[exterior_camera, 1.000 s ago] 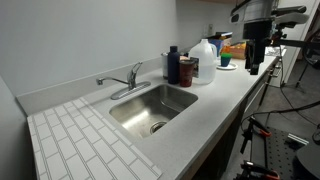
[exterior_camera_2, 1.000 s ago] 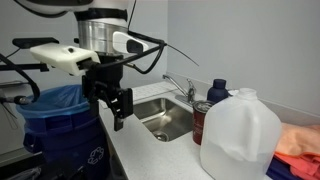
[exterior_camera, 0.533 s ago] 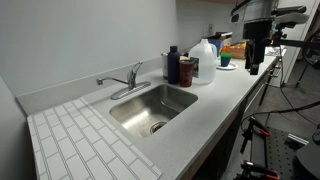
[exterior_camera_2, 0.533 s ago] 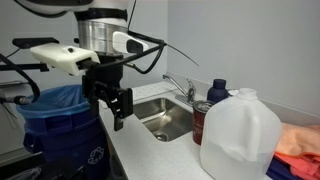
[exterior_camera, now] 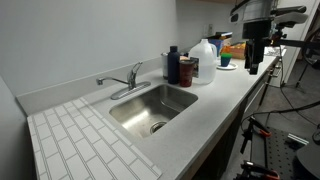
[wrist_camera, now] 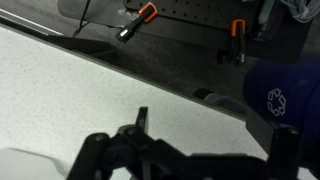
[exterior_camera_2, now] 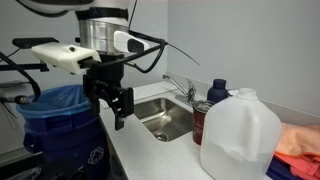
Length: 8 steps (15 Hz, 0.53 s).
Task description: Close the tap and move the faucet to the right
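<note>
Tap (exterior_camera: 136, 70) is sitting at the back rim of the sink (exterior_camera: 170, 112), with its lever angling up off the mixer body. I'm reading that as not closed; can't tell whether water is running. Faucet (exterior_camera: 110, 80) is jutting from the same base toward the tiled drainboard (exterior_camera: 80, 140) side, away from the bottles. Just beside the sink on the other side, a dark bottle (exterior_camera: 172, 63), brown canister (exterior_camera: 186, 70) and white jug (exterior_camera: 204, 55) are standing on the desk (exterior_camera: 225, 90).

Pincer (exterior_camera_2: 118, 112) is hanging well apart from all of that, at the desk's far end near its front edge, by the blue bin (exterior_camera_2: 55, 108). Its jaws are standing spread and gripping nothing. The wrist view is showing bare desk, bin, floor and a black pegboard with two clamps, no chrome.

Step in hand, as I'm judging it: approaching the tap, nothing touched yet. Doing it well means:
- travelling high over the jug and bottles, or swinging round the sink's front side, since they're sitting between pincer and tap
- coming down on the lever from above and pressing on its free end, not near the pivot
- pushing straight down, since flat chrome is likely slippery
- closing the tap first, then moving the faucet
- for the faucet, laying one finger against the tube's side partway out and sweeping it, not gripping
- holding that push level so the finger isn't riding up over the arch
</note>
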Tool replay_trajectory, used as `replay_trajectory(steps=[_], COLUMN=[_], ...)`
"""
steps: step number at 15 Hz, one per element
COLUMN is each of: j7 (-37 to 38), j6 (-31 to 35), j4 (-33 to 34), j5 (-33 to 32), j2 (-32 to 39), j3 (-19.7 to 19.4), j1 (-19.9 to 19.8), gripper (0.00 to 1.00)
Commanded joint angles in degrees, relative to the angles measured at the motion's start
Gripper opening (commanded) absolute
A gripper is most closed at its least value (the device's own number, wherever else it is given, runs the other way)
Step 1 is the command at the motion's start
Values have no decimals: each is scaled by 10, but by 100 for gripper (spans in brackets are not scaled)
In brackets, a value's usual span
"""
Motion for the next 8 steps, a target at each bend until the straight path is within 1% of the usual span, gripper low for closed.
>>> replay_trajectory(steps=[1, 4, 8], j7=[17, 21, 30], j6=[10, 35, 84], j4=[49, 86, 148], j5=[26, 47, 67], j2=[56, 97, 174], j3=[14, 28, 49], j1=[21, 37, 51], gripper=[100, 100, 100])
